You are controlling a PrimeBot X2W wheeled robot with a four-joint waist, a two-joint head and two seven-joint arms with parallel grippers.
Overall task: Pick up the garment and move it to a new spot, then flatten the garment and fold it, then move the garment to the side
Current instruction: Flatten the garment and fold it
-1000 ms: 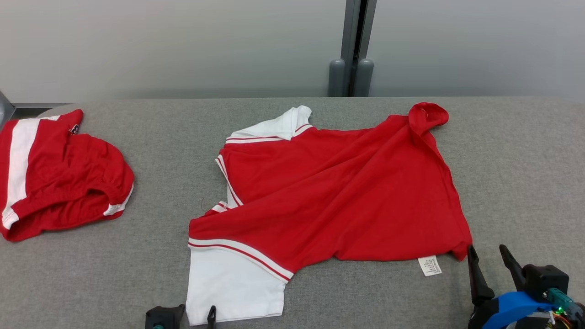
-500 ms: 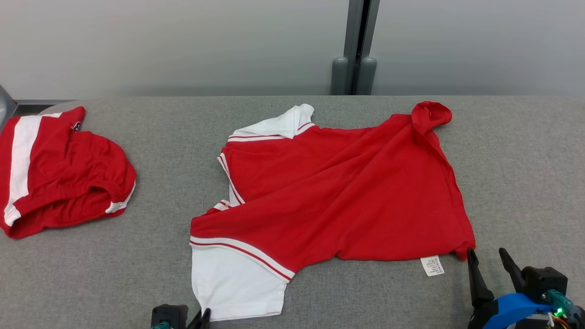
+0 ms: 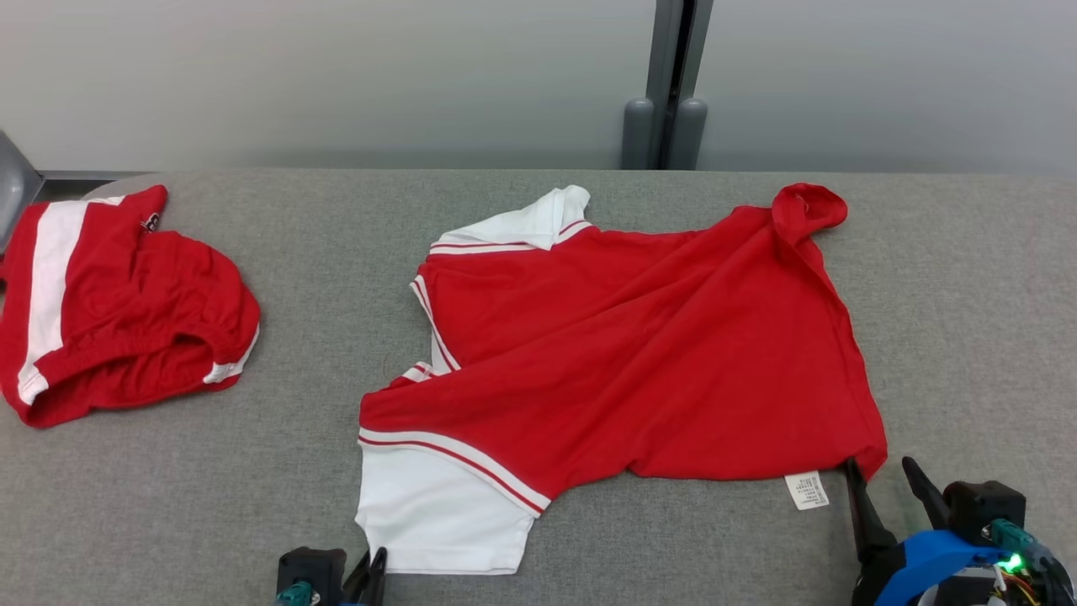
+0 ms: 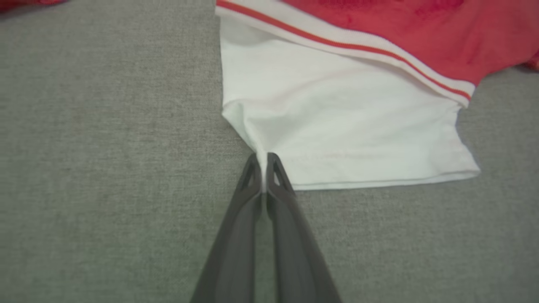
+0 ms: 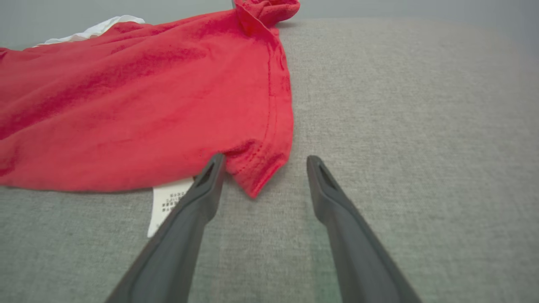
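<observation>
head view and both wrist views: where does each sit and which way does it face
Head view: on the head, looking forward and down at the red shirt on the grey table; left gripper and right gripper at bottom.
Left wrist view: on that wrist, along its shut fingers, pinching the white sleeve.
Right wrist view: on that wrist, along its open fingers, astride the shirt's hem corner.
Shared: all show the same shirt.
</observation>
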